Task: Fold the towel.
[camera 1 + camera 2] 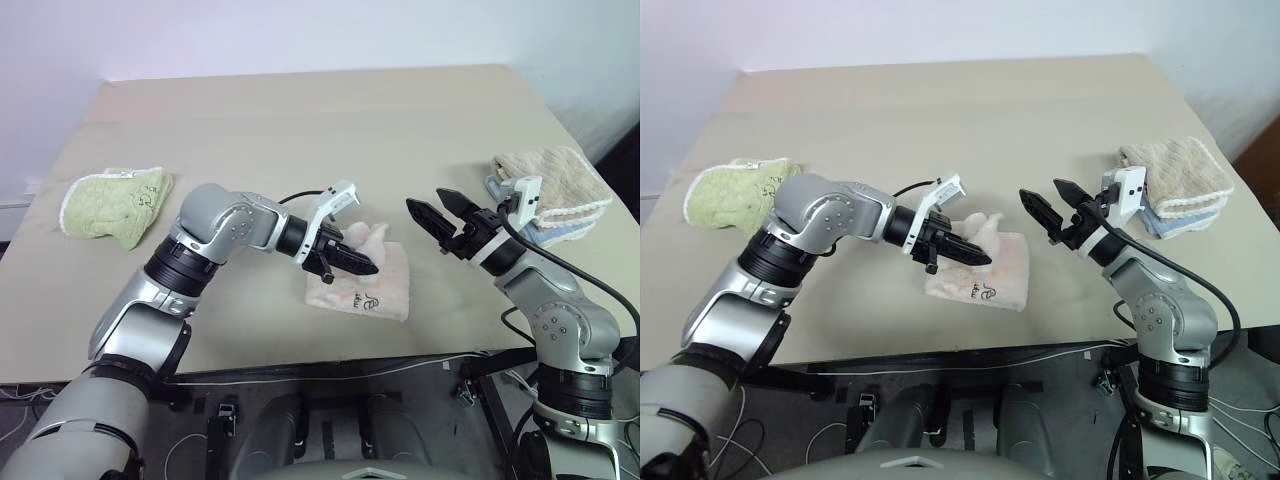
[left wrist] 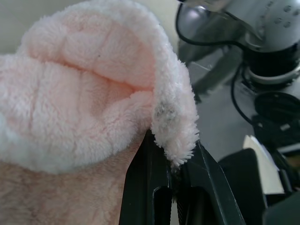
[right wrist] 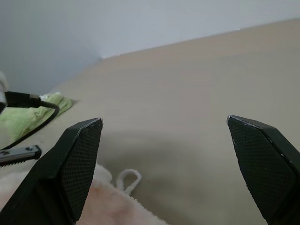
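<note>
Over the table [image 1: 300, 130], left hand [image 1: 362, 264] pinching the towel [image 1: 375, 290], right hand [image 1: 432, 212] wide open.

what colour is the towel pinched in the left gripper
Pale pink towel, shown best in the left wrist view, pinched by the left gripper.

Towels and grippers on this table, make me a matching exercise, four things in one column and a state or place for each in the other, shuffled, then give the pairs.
Column one:
1. pink towel
2. green towel
3. left gripper
4. right gripper

Column two:
A. open, holding nothing
B. lying at the table's left side
C. shut on a pinch of cloth
D. near the table's front edge, partly lifted

Pairs: 1-D, 2-B, 3-C, 4-A
</note>
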Robot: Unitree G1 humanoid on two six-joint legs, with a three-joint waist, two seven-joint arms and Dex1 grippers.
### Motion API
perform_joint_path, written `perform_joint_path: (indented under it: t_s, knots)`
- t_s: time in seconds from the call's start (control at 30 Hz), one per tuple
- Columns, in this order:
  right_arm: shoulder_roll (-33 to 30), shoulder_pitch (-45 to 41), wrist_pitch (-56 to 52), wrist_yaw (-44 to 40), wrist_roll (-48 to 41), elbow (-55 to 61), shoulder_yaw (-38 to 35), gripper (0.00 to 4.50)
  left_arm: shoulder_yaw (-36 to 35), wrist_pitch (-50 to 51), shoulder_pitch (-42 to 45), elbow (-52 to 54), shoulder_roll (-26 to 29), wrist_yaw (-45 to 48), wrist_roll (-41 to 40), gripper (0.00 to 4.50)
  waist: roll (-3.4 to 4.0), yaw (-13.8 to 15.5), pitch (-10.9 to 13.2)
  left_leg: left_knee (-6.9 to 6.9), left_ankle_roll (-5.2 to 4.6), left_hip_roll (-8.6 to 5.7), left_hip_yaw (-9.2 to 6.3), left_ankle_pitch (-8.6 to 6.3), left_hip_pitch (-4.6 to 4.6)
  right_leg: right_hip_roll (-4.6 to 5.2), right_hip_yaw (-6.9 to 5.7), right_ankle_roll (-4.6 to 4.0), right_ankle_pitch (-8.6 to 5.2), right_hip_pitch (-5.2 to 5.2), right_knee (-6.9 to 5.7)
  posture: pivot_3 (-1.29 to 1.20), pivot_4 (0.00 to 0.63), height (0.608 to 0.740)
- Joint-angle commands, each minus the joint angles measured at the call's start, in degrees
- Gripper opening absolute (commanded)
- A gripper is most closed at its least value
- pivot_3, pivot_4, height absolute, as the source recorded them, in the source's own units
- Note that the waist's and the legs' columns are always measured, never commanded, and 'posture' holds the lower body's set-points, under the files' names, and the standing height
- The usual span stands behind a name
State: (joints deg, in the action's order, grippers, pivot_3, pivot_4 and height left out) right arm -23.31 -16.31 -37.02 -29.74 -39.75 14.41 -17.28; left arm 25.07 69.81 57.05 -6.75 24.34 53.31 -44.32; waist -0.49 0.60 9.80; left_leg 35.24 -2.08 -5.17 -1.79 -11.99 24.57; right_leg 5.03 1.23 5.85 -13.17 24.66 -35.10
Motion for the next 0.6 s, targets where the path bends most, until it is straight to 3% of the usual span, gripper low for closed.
perform_joint_path:
  t_s: [0.03, 0.3, 0.33, 0.6]
  knots:
    - [-0.7, -0.1, 1.1, 0.9, -0.6, 2.5, -1.2, 4.5, 0.4, 0.5, 0.5, 2.2, -0.5, 1.8, 1.4, 0.05, 0.0, -0.1, 0.0, 0.01, 0.0, 0.0, 0.0, 0.0, 0.0, 0.0, 0.0, 0.0, 0.0, 0.0, -0.02, 0.0, 0.15, 0.74]
    - [-0.9, 0.5, 2.0, 2.0, 0.8, 1.9, -0.4, 4.5, 1.2, 1.1, -2.3, 4.3, -1.5, 2.8, 3.2, 0.05, 0.0, 0.0, 0.0, 0.04, -0.03, 0.0, 0.0, 0.02, -0.01, -0.01, 0.0, 0.01, 0.0, -0.02, -0.04, 0.0, 0.15, 0.74]
    - [-0.9, 0.4, 2.1, 2.1, 1.0, 1.7, -0.3, 4.5, 0.8, 1.5, -2.5, 4.2, -2.0, 2.7, 3.2, 0.56, 0.0, 0.0, 0.0, 0.05, -0.03, 0.0, 0.0, 0.02, -0.01, -0.01, -0.01, 0.01, 0.0, -0.02, -0.05, 0.0, 0.15, 0.74]
    - [-1.1, 0.1, 2.9, 1.5, 2.9, 1.8, 1.9, 4.5, -1.6, 1.4, -2.9, 3.7, -5.2, 0.5, 4.7, 3.13, 0.0, 0.1, 0.0, 0.1, -0.03, 0.0, 0.0, 0.02, -0.02, -0.02, -0.02, 0.02, 0.01, -0.04, -0.07, 0.0, 0.15, 0.74]
